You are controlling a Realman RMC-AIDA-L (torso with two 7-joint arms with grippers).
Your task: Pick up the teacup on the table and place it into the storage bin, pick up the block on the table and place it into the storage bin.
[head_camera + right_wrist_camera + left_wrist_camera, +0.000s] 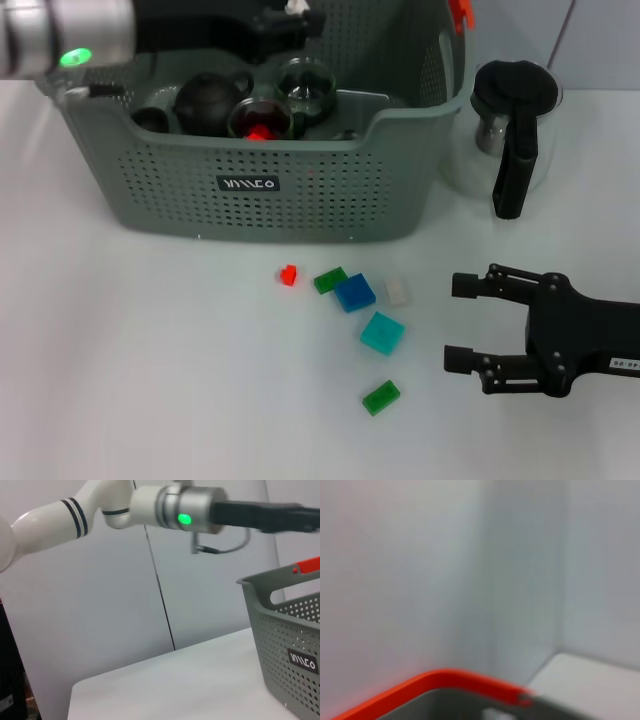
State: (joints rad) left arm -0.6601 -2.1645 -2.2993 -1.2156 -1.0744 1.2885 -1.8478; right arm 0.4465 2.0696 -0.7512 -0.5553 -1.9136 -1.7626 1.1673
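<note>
The grey perforated storage bin stands at the back of the table, and its wall and label also show in the right wrist view. Inside it sit a dark teapot, a glass teacup with something red in it, and another glass cup. Several blocks lie on the table in front of the bin: red, green, blue, white, cyan and a second green one. My left gripper hangs over the bin's far side. My right gripper stands open, right of the blocks.
A glass kettle with a black lid and handle stands right of the bin. The left wrist view shows only an orange handle clip on the bin's rim, with the wall behind it. The left arm with a green light crosses the right wrist view.
</note>
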